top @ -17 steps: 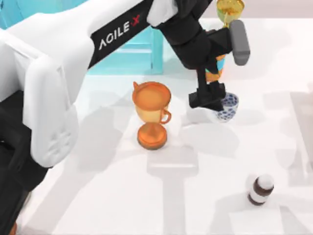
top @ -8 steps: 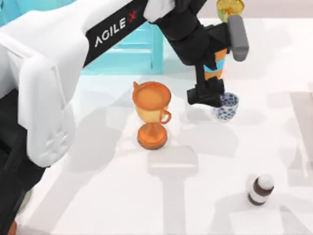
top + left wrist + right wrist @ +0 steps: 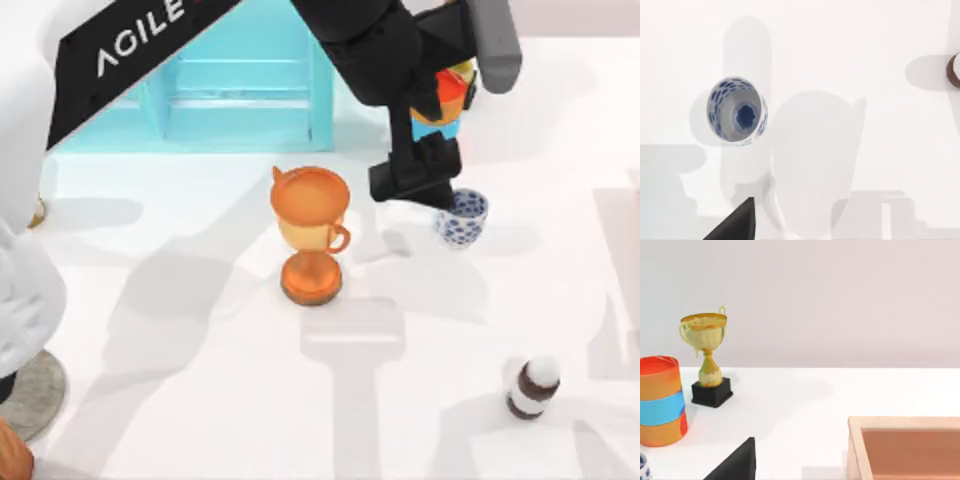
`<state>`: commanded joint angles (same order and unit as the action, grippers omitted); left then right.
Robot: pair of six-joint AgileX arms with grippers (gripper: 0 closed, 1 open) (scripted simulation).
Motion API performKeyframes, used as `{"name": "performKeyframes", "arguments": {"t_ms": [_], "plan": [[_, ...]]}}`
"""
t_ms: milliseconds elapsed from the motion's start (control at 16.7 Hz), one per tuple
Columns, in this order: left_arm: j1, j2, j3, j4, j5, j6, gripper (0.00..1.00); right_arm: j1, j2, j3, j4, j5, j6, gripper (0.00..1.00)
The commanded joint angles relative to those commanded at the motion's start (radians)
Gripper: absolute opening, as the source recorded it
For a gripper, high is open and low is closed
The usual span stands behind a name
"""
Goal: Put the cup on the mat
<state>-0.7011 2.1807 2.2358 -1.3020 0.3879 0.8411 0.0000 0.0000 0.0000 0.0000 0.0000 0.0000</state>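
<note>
White table [image 3: 200, 420]: left pincer [image 3: 415, 180] above cup [image 3: 461, 217]; mat [image 3: 30, 395] well apart.

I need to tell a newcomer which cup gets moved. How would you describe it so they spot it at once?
Start at the big orange trophy in the middle of the table and look toward the table's right. The cup stands there, just below the left pincer and in front of an orange can with a blue band. It is the small, handleless white bowl with dark blue patterning.
</note>
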Motion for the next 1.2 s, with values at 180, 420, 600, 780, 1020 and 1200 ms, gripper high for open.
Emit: {"name": "performKeyframes", "arguments": {"t_ms": [180,420,600,780,1020,1200], "plan": [[-0.013,-0.035,-0.027,-0.002,-0.005,-0.015,1.0,0.0,0.0,0.0,0.0,0.0,0.0,1.0],[-0.027,0.04,-0.018,0.068,-0.008,-0.026,1.0,0.0,0.0,0.0,0.0,0.0,0.0,1.0],[-0.034,0.172,0.017,0.167,-0.009,-0.033,1.0,0.0,0.0,0.0,0.0,0.0,0.0,1.0],[-0.034,0.32,0.062,0.271,-0.007,-0.033,1.0,0.0,0.0,0.0,0.0,0.0,0.0,1.0],[-0.023,0.443,0.098,0.354,-0.001,-0.022,1.0,0.0,0.0,0.0,0.0,0.0,0.0,1.0],[-0.022,0.451,0.1,0.36,-0.001,-0.021,1.0,0.0,0.0,0.0,0.0,0.0,0.0,1.0]]}}
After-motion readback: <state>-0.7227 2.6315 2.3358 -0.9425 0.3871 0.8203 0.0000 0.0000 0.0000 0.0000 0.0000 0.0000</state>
